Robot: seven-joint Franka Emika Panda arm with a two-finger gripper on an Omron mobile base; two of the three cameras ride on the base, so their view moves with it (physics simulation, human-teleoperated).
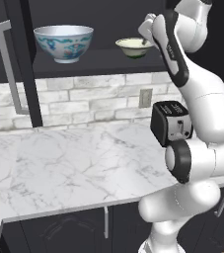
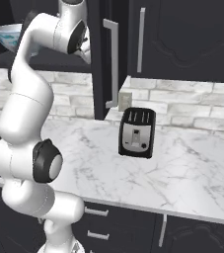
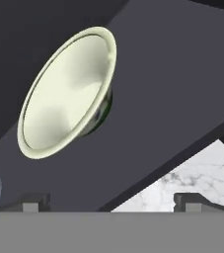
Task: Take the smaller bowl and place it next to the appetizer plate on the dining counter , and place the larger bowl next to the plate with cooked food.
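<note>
The smaller bowl (image 1: 132, 48), cream-green inside and dark green outside, stands on the dark cabinet shelf (image 1: 103, 62). In the hand view the smaller bowl (image 3: 66, 94) lies ahead and left of centre, its pale inside facing me. My gripper (image 1: 145, 39) hovers just right of it, above the shelf. The gripper (image 3: 111, 202) is open, its fingertips (image 3: 34, 201) wide apart with nothing between them. The larger bowl (image 1: 63, 43), white with blue painting, stands further left on the same shelf, and its rim (image 2: 7, 35) peeks out behind my arm. The dining counter and both plates are out of view.
A black toaster (image 1: 170, 122) stands on the marble worktop (image 1: 59, 163) below the shelf, against the white brick wall. The cabinet door (image 1: 19, 59) hangs open at the left, its long handle sticking out. Another open door (image 2: 111, 54) stands right of my arm.
</note>
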